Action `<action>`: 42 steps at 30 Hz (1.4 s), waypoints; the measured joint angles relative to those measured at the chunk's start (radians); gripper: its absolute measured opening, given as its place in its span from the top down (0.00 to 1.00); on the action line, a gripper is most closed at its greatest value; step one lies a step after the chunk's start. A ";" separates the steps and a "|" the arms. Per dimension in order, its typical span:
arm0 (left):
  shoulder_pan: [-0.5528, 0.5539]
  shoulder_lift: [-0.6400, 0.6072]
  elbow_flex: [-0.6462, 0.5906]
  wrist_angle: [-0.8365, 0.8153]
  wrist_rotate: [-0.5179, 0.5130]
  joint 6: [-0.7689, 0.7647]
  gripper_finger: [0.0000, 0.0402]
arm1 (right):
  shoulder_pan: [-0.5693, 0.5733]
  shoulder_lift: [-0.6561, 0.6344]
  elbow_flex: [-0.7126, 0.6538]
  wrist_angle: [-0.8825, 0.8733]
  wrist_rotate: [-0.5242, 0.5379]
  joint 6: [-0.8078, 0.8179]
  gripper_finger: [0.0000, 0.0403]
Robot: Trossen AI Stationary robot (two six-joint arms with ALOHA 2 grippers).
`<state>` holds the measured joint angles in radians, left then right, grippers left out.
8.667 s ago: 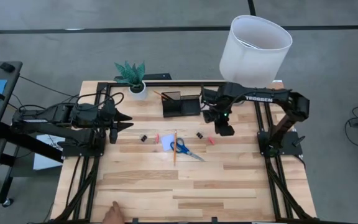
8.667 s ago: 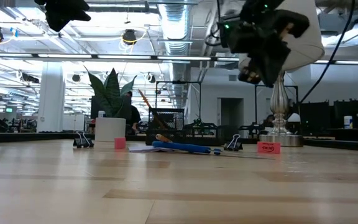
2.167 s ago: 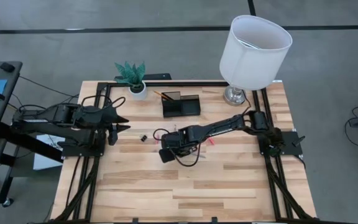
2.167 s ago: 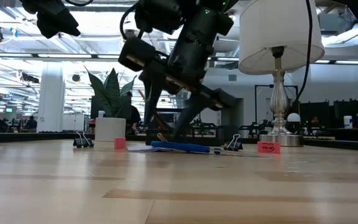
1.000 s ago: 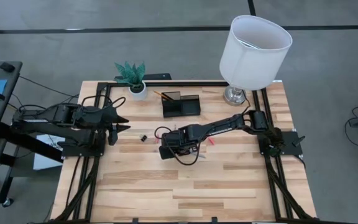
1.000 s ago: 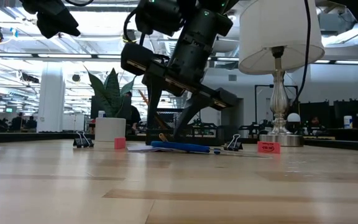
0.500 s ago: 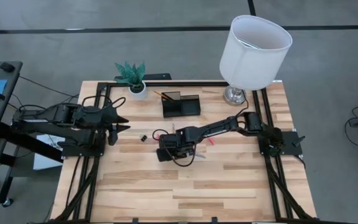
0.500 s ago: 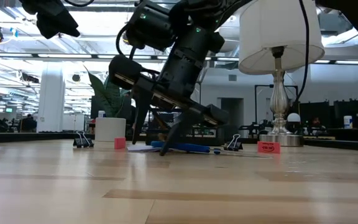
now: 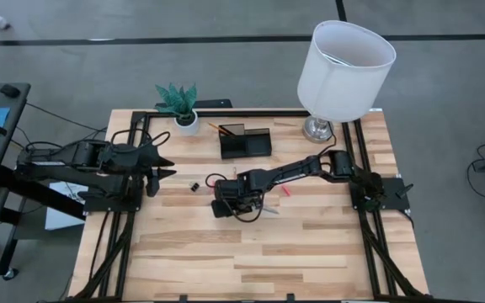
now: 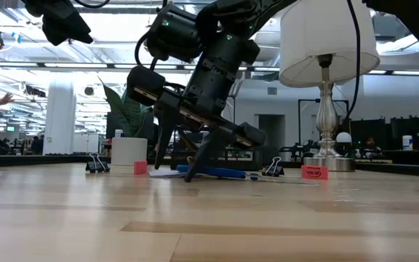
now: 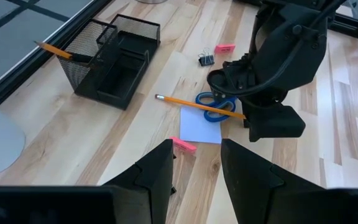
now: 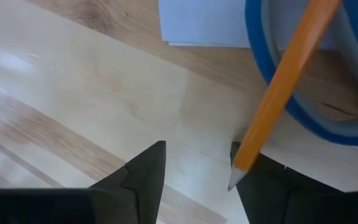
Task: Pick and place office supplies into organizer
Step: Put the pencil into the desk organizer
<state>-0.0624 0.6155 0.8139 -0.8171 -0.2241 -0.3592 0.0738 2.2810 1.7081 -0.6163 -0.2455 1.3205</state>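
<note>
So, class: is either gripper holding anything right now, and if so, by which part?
Nothing is held. The right gripper is open beside the pencil tip; the left gripper is open, empty.

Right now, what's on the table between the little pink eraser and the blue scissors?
The pale note pad lies between the pink eraser and the blue scissors, with a pencil crossing its far edge; the left wrist view shows it.

table (image 9: 226,252) | on it: organizer (image 9: 245,142), scissors (image 11: 216,103), note pad (image 11: 201,126), lamp (image 9: 318,128)

- Left arm (image 9: 99,160): dark, jointed, with black cables trailing off it.
- Right arm (image 9: 297,172): black, boxy wrist housing, cable loop beneath.
</note>
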 joint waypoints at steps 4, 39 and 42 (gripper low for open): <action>0.000 0.000 0.000 0.000 0.000 0.000 0.69 | -0.002 0.000 0.001 -0.001 0.001 0.000 0.57; 0.000 0.000 0.000 -0.001 0.000 0.000 0.69 | 0.044 -0.021 0.000 -0.061 0.125 -0.082 0.99; 0.000 0.000 0.000 -0.001 0.000 0.000 0.69 | 0.044 -0.035 0.003 -0.056 0.131 -0.068 0.98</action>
<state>-0.0624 0.6155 0.8139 -0.8177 -0.2241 -0.3592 0.1177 2.2458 1.7106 -0.6718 -0.1142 1.2528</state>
